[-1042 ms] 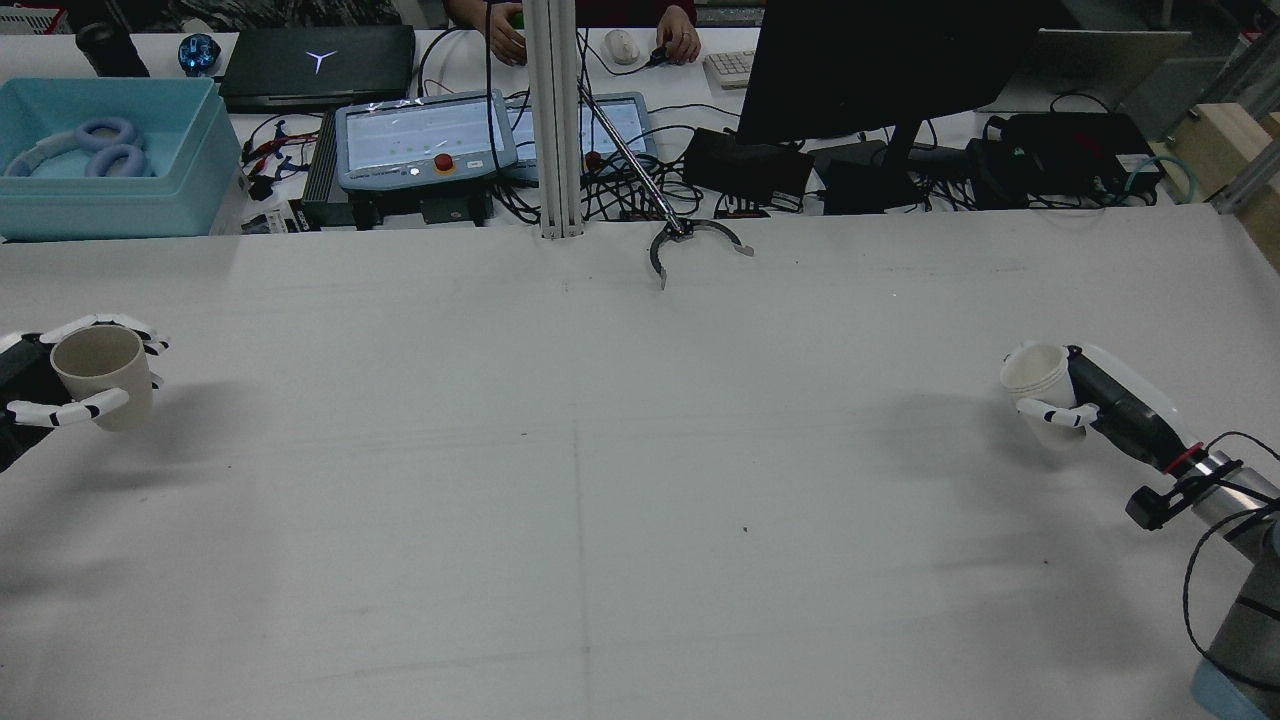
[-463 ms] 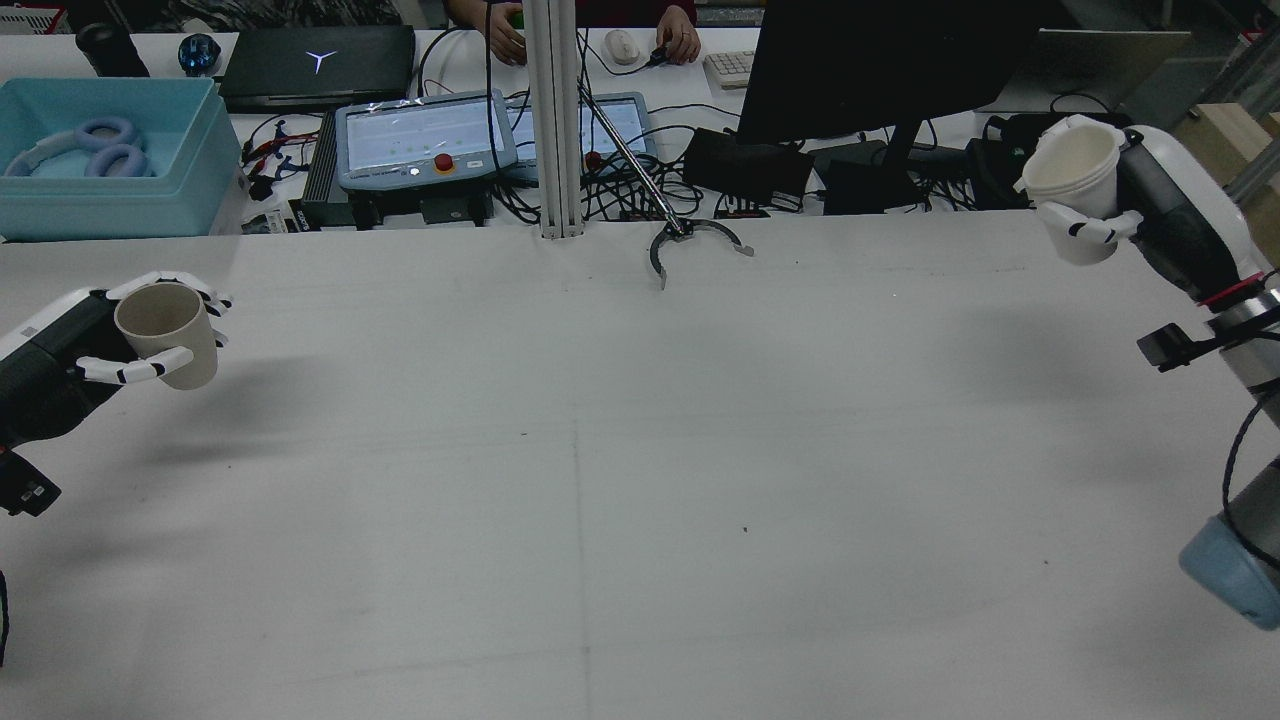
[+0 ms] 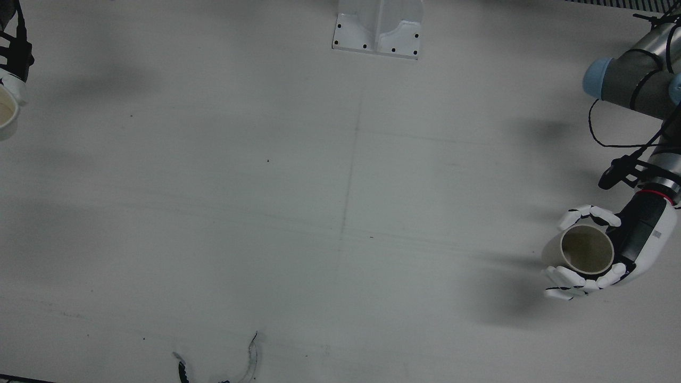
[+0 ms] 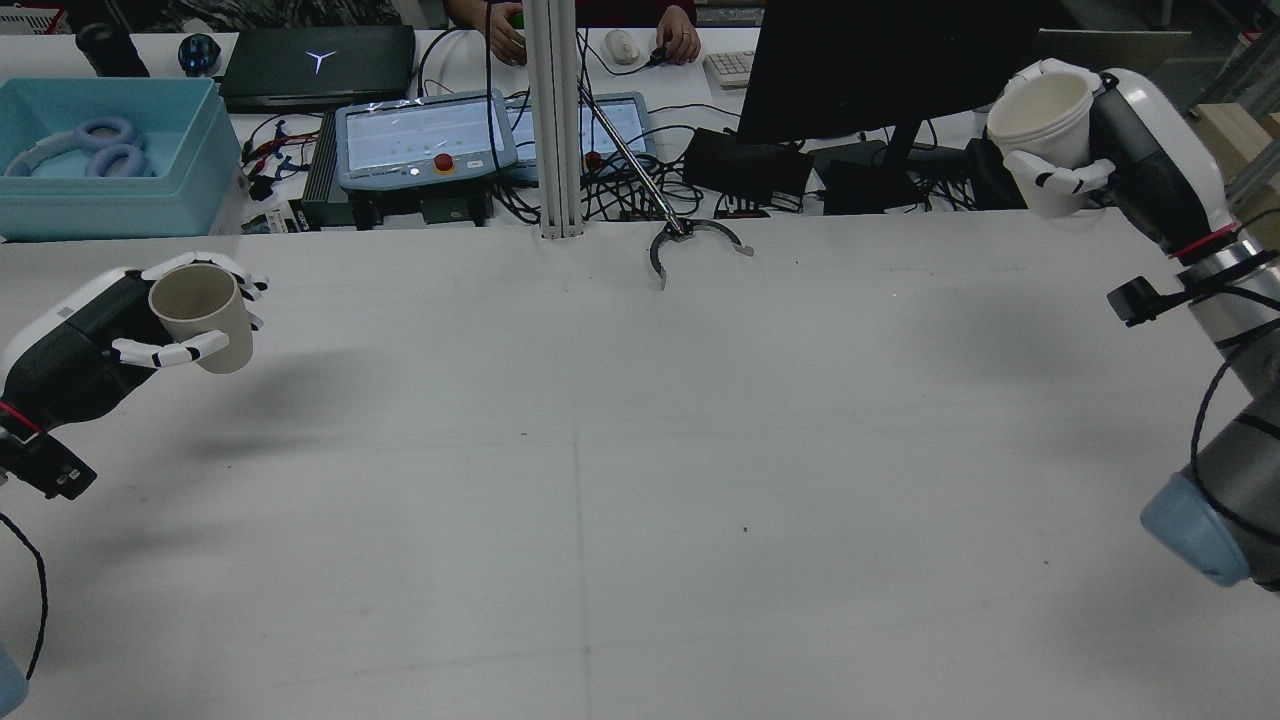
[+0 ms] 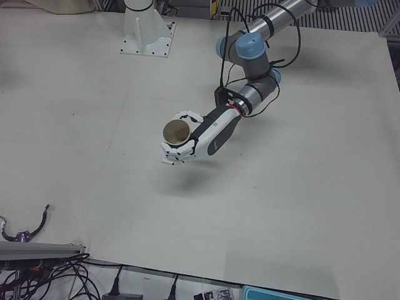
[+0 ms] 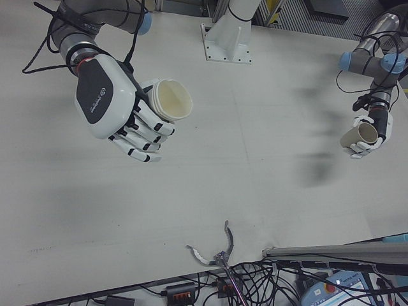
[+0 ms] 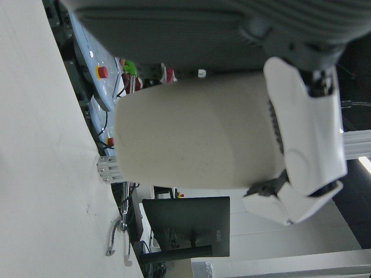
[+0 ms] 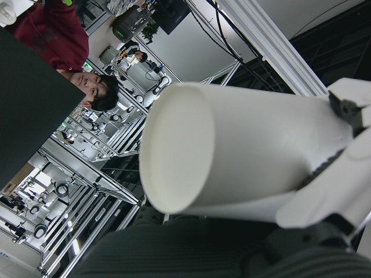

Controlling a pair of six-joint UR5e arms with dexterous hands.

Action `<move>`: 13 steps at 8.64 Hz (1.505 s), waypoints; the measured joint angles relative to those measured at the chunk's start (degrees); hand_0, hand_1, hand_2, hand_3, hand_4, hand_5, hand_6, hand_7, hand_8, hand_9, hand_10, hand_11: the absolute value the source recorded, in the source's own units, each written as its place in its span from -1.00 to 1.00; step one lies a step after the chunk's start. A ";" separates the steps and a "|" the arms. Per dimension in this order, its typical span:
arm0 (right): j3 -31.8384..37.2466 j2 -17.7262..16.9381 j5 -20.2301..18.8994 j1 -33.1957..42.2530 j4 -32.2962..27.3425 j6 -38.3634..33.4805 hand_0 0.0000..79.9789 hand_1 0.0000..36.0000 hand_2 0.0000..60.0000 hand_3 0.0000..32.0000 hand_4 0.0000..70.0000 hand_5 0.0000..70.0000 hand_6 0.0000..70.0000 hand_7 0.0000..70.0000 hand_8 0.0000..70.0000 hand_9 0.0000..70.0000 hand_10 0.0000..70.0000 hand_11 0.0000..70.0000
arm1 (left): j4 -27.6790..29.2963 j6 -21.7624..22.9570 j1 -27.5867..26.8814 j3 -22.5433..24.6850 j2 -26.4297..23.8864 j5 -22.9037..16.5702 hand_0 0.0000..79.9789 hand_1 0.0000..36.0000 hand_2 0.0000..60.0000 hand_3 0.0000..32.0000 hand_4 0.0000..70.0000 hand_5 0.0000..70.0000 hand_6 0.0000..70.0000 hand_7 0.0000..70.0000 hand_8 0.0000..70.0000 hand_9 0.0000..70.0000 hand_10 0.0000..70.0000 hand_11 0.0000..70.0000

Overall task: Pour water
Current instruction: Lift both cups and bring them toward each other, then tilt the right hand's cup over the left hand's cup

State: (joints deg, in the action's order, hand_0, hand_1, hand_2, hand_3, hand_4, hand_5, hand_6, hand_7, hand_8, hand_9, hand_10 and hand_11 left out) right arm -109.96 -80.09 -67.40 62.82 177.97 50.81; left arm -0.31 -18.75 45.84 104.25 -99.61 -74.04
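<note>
While two cups hang above the bench (image 4: 600, 480), the left hand (image 4: 95, 340) grips the tan cup (image 4: 200, 318) and the right hand (image 4: 1130, 160) grips the white cup (image 4: 1040, 120).

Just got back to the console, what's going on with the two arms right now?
Each hand is holding a cup above the table. The left hand grips a beige cup, upright. The right hand holds a white cup higher up. The cups are far apart, so no pouring is under way.
</note>
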 measured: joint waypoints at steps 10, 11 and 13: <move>-1.36 13.97 2.58 -12.72 2.55 24.36 0.00 -0.32 0.73 -1.00 -0.08 0.94 0.57 0.57 0.08 0.41 -0.28 0.04 | -19.03 -4.50 -10.76 2.83 -25.27 1.51 0.20 0.69 1.00 -1.00 -0.37 0.20 -0.20 0.22 -0.50 -0.23 -0.30 0.07; -2.10 14.42 1.63 -13.04 2.68 27.32 -0.01 -0.34 0.73 -1.00 -0.08 0.92 0.54 0.55 0.06 0.39 -0.29 0.03 | -19.13 -4.67 -11.21 2.74 -25.74 1.74 0.20 0.70 1.00 -1.00 -0.37 0.21 -0.19 0.22 -0.50 -0.23 -0.30 0.07; -3.61 16.56 -0.75 -13.67 5.04 32.91 -0.05 -0.41 0.67 -1.00 -0.05 0.88 0.47 0.51 -0.01 0.31 -0.32 -0.02 | -19.27 -4.77 -11.68 2.62 -26.53 1.89 0.19 0.66 1.00 -1.00 -0.37 0.18 -0.19 0.21 -0.50 -0.23 -0.29 0.08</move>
State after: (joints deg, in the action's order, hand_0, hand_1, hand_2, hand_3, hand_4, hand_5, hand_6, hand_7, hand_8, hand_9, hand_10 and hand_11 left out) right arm -113.56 -63.53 -68.15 49.16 183.01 83.73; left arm -19.58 -23.53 34.16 106.87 -126.14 -72.16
